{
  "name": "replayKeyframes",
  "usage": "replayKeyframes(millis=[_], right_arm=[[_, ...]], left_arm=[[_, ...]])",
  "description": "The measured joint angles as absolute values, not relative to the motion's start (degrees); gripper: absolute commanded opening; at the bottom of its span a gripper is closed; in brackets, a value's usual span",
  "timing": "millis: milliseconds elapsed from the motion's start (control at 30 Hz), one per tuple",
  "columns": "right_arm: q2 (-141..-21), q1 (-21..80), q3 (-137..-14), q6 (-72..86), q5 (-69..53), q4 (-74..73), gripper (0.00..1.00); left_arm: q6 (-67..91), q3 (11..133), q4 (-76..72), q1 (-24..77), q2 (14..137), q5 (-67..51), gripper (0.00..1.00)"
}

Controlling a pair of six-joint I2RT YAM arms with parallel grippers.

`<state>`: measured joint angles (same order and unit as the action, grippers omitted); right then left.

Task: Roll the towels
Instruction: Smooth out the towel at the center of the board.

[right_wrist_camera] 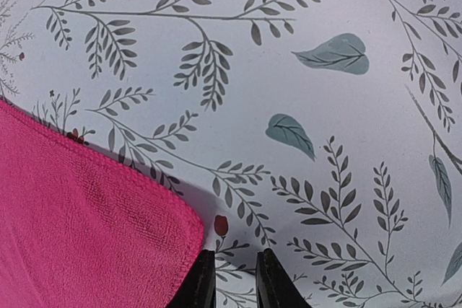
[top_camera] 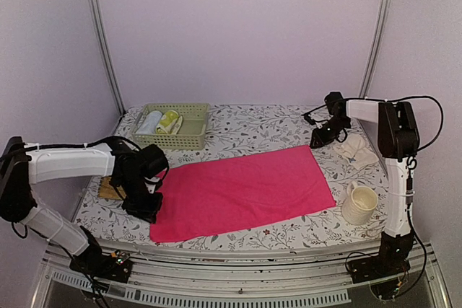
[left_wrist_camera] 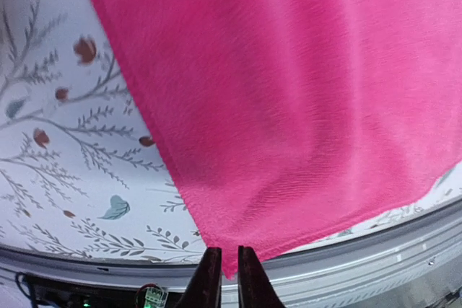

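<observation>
The pink towel (top_camera: 242, 189) lies spread flat across the middle of the table. My left gripper (top_camera: 146, 210) is at its near left corner. In the left wrist view my left gripper (left_wrist_camera: 229, 252) is a little open above the very tip of the pink towel's (left_wrist_camera: 289, 91) corner, close to the table's front edge. My right gripper (top_camera: 320, 139) is at the towel's far right corner. In the right wrist view my right gripper (right_wrist_camera: 236, 254) is a little open with bare tablecloth between the fingers, and the pink towel's (right_wrist_camera: 79, 214) corner lies just left of it. The cream-white towel (top_camera: 359, 151) lies crumpled at the right.
A cream mug (top_camera: 359, 204) stands near the towel's near right corner. A green basket (top_camera: 189, 129) holding rolled cloths is at the back left. The straw mat (top_camera: 108, 190) lies under my left arm. The table's front rail (left_wrist_camera: 375, 250) is right by my left gripper.
</observation>
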<state>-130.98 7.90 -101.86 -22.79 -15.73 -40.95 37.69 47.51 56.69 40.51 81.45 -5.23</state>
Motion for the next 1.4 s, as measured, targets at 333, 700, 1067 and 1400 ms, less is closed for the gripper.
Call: replayKeyframes(millis=[333,700,1067,1400], right_arm=[[-119.04,7.97,-98.39,-24.64,-21.32,-45.34,0.26],[-108.18,10.07,-81.08,-35.88,-18.57,-51.05,0.23],[-124.79,9.96,-101.19,-30.46,-19.84,-46.96,0.3],[-132.31,9.85,-104.77,-27.22,-20.51,-47.11,0.27]], left_arm=[[33.58,61.04,58.76,35.66,82.32,2.0,0.18],[27.05,64.31,43.42,26.28,97.41,6.09,0.21],[23.55,66.28,34.94,20.97,106.13,8.51,0.34],[22.04,66.85,32.6,20.25,106.96,8.47,0.36]])
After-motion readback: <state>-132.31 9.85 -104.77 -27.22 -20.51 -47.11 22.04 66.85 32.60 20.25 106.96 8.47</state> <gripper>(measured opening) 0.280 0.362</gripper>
